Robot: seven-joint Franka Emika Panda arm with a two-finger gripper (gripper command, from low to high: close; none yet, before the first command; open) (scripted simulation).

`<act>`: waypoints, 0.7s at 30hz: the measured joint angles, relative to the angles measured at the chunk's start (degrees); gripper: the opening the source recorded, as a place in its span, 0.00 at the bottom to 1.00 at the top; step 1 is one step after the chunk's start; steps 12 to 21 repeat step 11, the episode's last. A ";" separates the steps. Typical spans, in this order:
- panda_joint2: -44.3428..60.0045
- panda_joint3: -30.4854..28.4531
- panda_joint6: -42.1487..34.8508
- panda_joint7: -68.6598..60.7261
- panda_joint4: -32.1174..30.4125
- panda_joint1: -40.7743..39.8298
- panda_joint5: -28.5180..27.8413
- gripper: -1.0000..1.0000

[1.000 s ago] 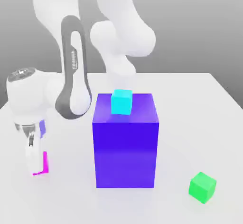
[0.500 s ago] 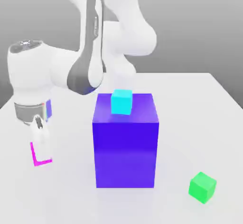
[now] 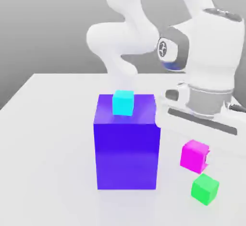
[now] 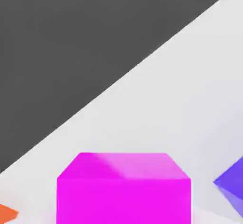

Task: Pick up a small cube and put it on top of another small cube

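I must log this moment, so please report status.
Fingers shut on magenta cube; cube held near green cube, not stacked; blue block stands in the exterior view's middle.

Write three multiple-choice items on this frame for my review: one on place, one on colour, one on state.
1. Where is the cyan cube?
A) On the green cube
B) On the big blue-violet block
C) Beside the block

2. What colour is the cube held by the hand?
A) Magenta
B) Cyan
C) Green

3. Has the stack of the two task cubes been made?
A) Yes
B) Not yet

Key:
1 B: it sits on the block's top face.
2 A: the magenta cube looms close in the hand view.
3 B: the green cube has nothing resting on it.
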 joint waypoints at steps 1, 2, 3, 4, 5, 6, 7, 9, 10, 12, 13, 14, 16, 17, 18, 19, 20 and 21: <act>0.91 -0.28 0.89 1.88 -1.07 0.28 1.67 0.00; 1.98 -0.46 1.94 3.70 -2.25 -0.23 3.36 0.00; 3.45 -0.60 3.32 5.09 -2.75 -0.35 3.54 0.00; 5.15 -0.89 4.88 6.27 -2.93 -0.24 2.96 0.00; 6.99 -1.33 6.54 7.35 -2.96 -0.01 1.99 0.00; 8.90 -2.01 8.25 8.41 -2.91 0.45 0.81 0.00; 10.87 -2.85 10.00 9.41 -2.83 1.06 -0.44 0.00; 12.58 -3.61 11.52 10.26 -2.76 1.62 -1.56 1.00; 12.58 -3.61 11.52 10.26 -2.76 1.62 -1.56 1.00; 12.58 -3.61 11.52 10.26 -2.76 1.62 -1.56 1.00; 12.58 -3.61 11.52 10.26 -2.76 1.62 -1.56 1.00; 12.58 -3.61 11.52 10.26 -2.76 1.62 -1.56 1.00; 12.58 -3.61 11.52 10.26 -2.76 1.62 -1.56 1.00; 12.58 -3.61 11.52 10.26 -2.76 1.62 -1.56 1.00; 12.58 -3.61 11.52 10.26 -2.76 1.62 -1.56 1.00; 12.58 -3.61 11.52 10.26 -2.76 1.62 -1.56 1.00; 12.58 -3.61 11.52 10.26 -2.76 1.62 -1.56 1.00; 12.58 -3.61 11.52 10.26 -2.76 1.62 -1.56 1.00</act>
